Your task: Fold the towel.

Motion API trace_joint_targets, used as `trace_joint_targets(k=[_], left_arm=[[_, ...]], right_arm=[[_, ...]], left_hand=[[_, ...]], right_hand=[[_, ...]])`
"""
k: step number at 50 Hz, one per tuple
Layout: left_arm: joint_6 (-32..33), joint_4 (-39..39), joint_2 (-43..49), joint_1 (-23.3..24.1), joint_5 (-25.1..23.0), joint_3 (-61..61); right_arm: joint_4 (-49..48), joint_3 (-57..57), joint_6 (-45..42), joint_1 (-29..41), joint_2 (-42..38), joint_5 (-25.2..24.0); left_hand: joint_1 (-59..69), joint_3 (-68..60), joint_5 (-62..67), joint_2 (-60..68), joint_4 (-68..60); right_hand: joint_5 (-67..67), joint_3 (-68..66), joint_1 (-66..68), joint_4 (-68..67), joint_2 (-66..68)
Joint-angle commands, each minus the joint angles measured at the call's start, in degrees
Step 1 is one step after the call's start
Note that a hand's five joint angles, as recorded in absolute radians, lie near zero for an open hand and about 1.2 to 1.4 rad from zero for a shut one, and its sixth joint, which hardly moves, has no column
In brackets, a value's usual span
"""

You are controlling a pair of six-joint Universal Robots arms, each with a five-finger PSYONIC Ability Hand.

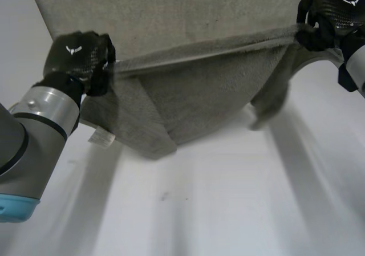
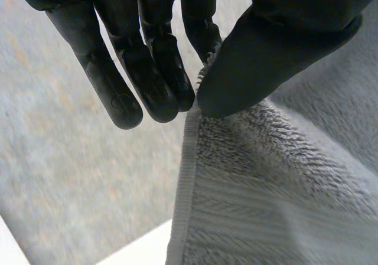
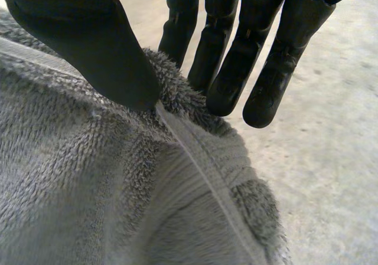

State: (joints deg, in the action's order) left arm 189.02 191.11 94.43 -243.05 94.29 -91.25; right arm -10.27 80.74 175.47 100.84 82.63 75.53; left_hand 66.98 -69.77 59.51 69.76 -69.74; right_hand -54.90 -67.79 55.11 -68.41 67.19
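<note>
While the left hand (image 1: 77, 56) and right hand (image 1: 331, 13) each pinch a corner of the grey towel (image 1: 211, 90) between thumb and fingers, its held edge spans crosswise between them above the white table (image 1: 217, 199), the rest hanging down below it.

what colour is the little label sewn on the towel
White. The small sewn label on the grey terry towel shows best in the head view.
</note>
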Motion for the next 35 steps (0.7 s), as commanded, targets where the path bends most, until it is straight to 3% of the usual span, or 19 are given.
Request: trace_joint_targets(k=[1, 2, 4, 10, 12, 15, 21, 24, 25, 26, 27, 28, 29, 31, 32, 33, 35], left_arm=[[0.3, -9.5, 9.2, -0.3, -0.4, 0.6], [0.3, -9.5, 9.2, -0.3, -0.4, 0.6], [0.5, -14.8, 13.4, -0.2, -0.6, 1.9], [1.6, -20.8, 19.1, -0.5, -0.5, 5.2], [4.0, -22.8, 22.3, -0.9, -0.4, 7.4], [5.7, -23.1, 23.4, -1.6, -0.3, 8.6], [12.4, -20.5, 27.4, -3.5, -0.4, 16.3], [14.2, -13.6, 28.2, -3.5, -0.7, 21.9], [15.0, -8.2, 27.9, -3.5, -1.5, 24.2], [15.0, -8.1, 27.9, -3.5, -1.5, 24.2], [15.6, -1.2, 27.5, -3.6, -3.3, 25.8], [15.7, 7.2, 26.3, -3.7, -5.8, 26.5], [15.7, 7.3, 26.3, -3.7, -5.8, 26.5], [15.1, 25.1, 22.7, -3.5, -11.0, 25.0], [15.1, 25.2, 22.6, -3.5, -11.0, 25.0], [14.8, 32.4, 21.2, -3.7, -12.3, 24.5], [14.6, 36.6, 20.5, -3.5, -12.2, 23.4]], right_arm=[[28.9, -3.8, -24.5, 5.0, -2.5, -4.9], [28.9, -3.8, -24.6, 5.1, -2.5, -4.9], [35.1, -3.8, -33.3, 8.3, -6.8, -2.9], [37.1, -2.9, -38.1, 9.6, -11.5, 4.0], [37.6, -3.2, -41.2, 9.6, -16.9, 7.1], [38.6, -5.0, -45.8, 9.7, -21.2, 9.4], [36.5, -14.1, -45.1, 9.8, -25.1, 11.0], [29.7, -22.3, -40.0, 9.9, -25.7, 11.0], [24.0, -25.8, -36.5, 9.9, -25.4, 11.1], [16.5, -28.3, -32.6, 9.9, -24.5, 11.3], [16.4, -28.4, -32.6, 9.9, -24.5, 11.3], [8.0, -28.8, -29.3, 9.8, -22.6, 11.4], [7.9, -28.8, -29.3, 9.8, -22.6, 11.4], [-10.0, -25.5, -24.7, 9.7, -16.7, 12.2], [-10.1, -25.5, -24.6, 9.7, -16.7, 12.2], [-16.9, -23.3, -24.0, 9.6, -14.2, 12.4], [-20.8, -21.1, -24.3, 9.4, -12.1, 12.4]], left_hand=[[13.0, -10.2, 10.5, 10.2, -10.3], [13.0, -10.2, 10.5, 10.2, -10.3], [13.0, -10.2, 10.5, 10.2, -10.3], [13.0, -10.2, 10.5, 10.2, -10.3], [13.0, -10.2, 10.5, 10.2, -10.3], [13.0, -10.2, 10.5, 10.2, -10.3], [13.0, -10.2, 10.5, 10.2, -10.3], [13.0, -10.2, 10.5, 10.2, -10.3], [13.0, -10.2, 10.5, 10.2, -10.3], [13.0, -10.2, 10.5, 10.2, -10.3], [13.0, -10.2, 10.5, 10.2, -10.3], [13.0, -10.2, 10.5, 10.2, -10.3], [13.0, -10.2, 10.5, 10.2, -10.3], [13.0, -10.2, 10.5, 10.2, -10.3], [13.0, -10.2, 10.5, 10.2, -10.3], [13.0, -10.2, 10.5, 10.2, -10.3], [13.0, -10.2, 10.5, 10.2, -10.3]], right_hand=[[-15.1, -12.2, 24.9, -11.6, 12.8], [-15.1, -12.2, 24.9, -11.6, 12.8], [-15.1, -12.2, 24.9, -11.6, 12.8], [-15.1, -12.2, 24.9, -11.6, 12.8], [-15.1, -12.2, 24.9, -11.6, 12.8], [-15.1, -12.2, 24.9, -11.6, 12.8], [-15.1, -12.2, 24.9, -11.6, 12.8], [-15.1, -12.2, 24.9, -11.6, 12.8], [-15.1, -12.2, 24.9, -11.6, 12.8], [-15.1, -12.2, 24.9, -11.6, 12.8], [-15.1, -12.2, 24.9, -11.6, 12.8], [-15.1, -12.2, 24.9, -11.6, 12.8], [-15.1, -12.2, 24.9, -11.6, 12.8], [-15.1, -12.2, 24.9, -11.6, 12.8], [-15.1, -12.2, 24.9, -11.6, 12.8], [-15.1, -12.2, 24.9, -11.6, 12.8], [-15.1, -12.2, 24.9, -11.6, 12.8]])
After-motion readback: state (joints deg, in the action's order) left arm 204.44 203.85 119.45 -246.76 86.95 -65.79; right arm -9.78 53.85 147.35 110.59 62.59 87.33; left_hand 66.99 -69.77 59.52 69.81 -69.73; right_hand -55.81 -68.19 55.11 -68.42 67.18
